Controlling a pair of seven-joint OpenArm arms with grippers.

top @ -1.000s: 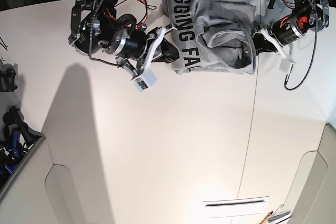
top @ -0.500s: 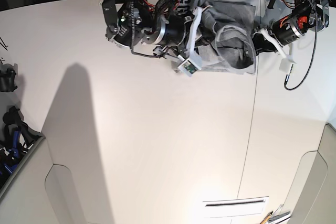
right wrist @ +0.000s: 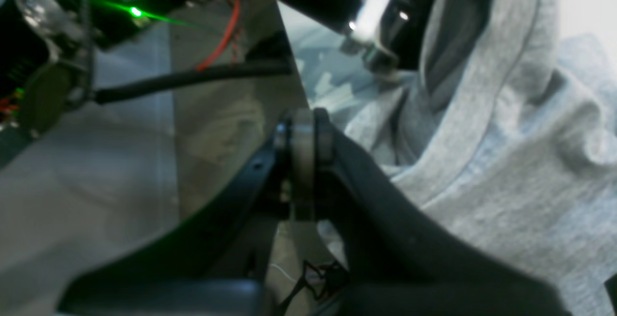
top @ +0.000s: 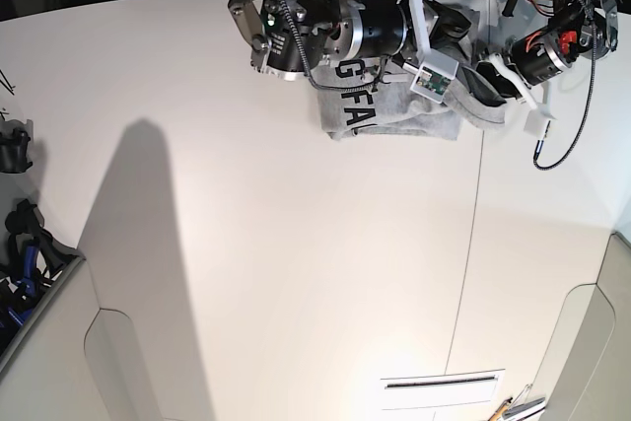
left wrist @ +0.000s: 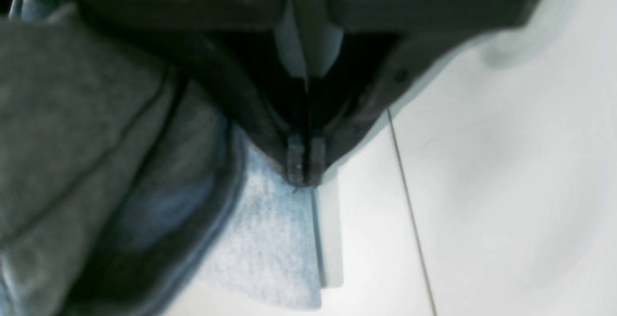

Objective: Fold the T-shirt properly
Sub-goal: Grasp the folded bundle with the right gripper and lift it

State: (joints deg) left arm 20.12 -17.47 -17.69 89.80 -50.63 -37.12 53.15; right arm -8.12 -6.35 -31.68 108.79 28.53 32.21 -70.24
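right tool [right wrist: 302, 162] moved across t-shirt [top: 394, 110]; base view shows lettering.

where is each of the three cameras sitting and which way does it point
base: overhead, looking down on the white table, both arms and the grey T-shirt at its far edge.
left wrist: on the left arm, looking along its shut left gripper at T-shirt fabric and table.
right wrist: on the right arm, looking past its shut right gripper at rumpled T-shirt.
All three views share the T-shirt.

White table [top: 296, 273], crumpled grey T-shirt [top: 394, 115] at far edge
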